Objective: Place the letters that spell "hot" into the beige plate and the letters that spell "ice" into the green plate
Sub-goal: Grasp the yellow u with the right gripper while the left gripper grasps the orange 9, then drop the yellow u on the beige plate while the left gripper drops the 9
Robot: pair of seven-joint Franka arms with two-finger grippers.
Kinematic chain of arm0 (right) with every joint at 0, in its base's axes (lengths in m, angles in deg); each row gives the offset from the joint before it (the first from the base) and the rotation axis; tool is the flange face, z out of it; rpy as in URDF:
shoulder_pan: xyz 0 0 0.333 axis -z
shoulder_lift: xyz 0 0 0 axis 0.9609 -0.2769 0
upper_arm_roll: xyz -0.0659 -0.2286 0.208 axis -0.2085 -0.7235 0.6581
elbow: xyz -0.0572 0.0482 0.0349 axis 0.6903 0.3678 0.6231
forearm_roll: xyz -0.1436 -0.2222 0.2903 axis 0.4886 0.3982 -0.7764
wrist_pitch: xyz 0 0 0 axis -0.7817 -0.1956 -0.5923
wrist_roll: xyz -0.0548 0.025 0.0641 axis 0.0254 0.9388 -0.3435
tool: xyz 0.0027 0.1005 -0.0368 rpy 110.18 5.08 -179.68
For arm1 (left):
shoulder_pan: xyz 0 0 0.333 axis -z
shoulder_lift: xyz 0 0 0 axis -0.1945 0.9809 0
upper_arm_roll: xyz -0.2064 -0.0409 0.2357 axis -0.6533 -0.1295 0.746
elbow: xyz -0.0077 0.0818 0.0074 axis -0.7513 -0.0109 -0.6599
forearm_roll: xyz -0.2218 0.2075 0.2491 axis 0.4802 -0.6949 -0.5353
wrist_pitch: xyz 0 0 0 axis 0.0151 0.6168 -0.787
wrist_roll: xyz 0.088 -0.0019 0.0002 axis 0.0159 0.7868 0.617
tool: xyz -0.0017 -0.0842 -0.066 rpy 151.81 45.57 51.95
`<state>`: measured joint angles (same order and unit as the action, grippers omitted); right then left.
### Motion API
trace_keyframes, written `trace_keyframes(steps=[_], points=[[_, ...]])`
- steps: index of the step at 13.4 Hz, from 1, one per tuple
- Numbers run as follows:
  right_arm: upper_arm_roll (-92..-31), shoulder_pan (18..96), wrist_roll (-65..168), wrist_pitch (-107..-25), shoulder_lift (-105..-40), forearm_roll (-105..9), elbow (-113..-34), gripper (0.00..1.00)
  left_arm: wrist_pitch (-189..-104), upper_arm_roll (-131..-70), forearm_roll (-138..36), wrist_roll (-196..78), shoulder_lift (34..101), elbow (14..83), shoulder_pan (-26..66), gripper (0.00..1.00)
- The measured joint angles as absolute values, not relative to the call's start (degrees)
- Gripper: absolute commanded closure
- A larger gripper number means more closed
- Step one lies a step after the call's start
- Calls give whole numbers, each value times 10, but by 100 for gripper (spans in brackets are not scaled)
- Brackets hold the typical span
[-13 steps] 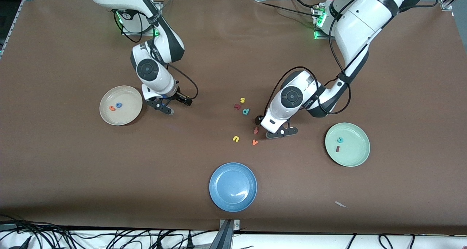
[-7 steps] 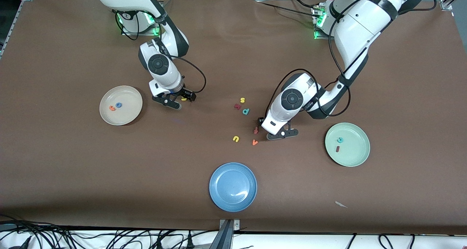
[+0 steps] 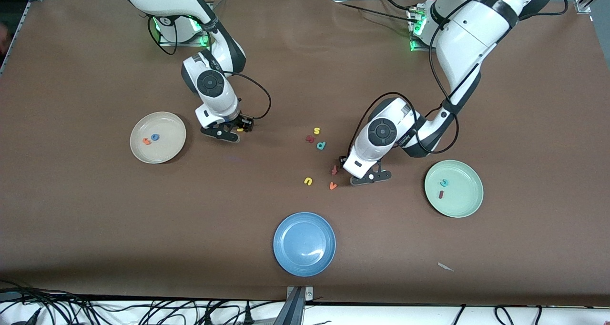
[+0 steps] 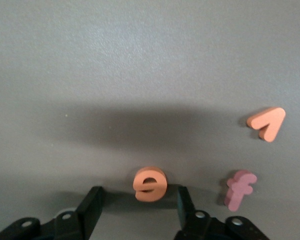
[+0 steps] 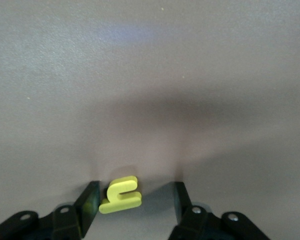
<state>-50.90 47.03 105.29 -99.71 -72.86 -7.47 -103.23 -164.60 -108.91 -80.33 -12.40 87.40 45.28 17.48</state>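
Note:
The beige plate [image 3: 167, 149] holds the orange t [image 3: 147, 141] and the blue o [image 3: 155, 137]. Beside it, toward the table's middle, my right gripper [image 3: 240, 130] stands low and open around the yellow h [image 3: 240, 129]. In the right wrist view the h [image 5: 121, 195] lies against one finger [image 5: 91, 197], with a gap to the other. My left gripper [image 4: 138, 197] is down on the table and open, the orange e [image 4: 150, 184] between its fingertips and touching neither. The green plate [image 3: 466, 202] holds the teal c [image 3: 444, 183] and the dark red i [image 3: 441, 194].
A reddish f [image 3: 334, 170] and an orange v [image 3: 333, 186] lie close beside the left gripper [image 3: 346, 170]. A yellow u [image 3: 308, 181], a yellow s [image 3: 316, 131], a teal p [image 3: 321, 145] and a dark red letter [image 3: 310, 138] lie mid-table. A blue plate [image 3: 295, 234] sits nearest the camera.
My right gripper has come down around the yellow h. The left gripper has shifted only slightly by the f.

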Motion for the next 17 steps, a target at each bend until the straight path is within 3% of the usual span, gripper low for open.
trace_keyframes(steps=[3, 11, 14, 17], points=[[-509, 470, 1052, -999, -728, -75, -1032, 47, -1645, -1085, -803, -124, 877, 442, 180, 54], [-509, 470, 1052, -1000, -727, -75, -1031, 74, -1640, -1084, -805, -124, 876, 438, 182, 76], [-510, 470, 1052, -998, -725, -75, -1031, 76, -1633, -1084, -805, -124, 876, 434, 182, 80], [-510, 470, 1052, -998, -725, -75, -1031, 76, -1541, -1081, -805, -176, 870, 386, 168, 80]])
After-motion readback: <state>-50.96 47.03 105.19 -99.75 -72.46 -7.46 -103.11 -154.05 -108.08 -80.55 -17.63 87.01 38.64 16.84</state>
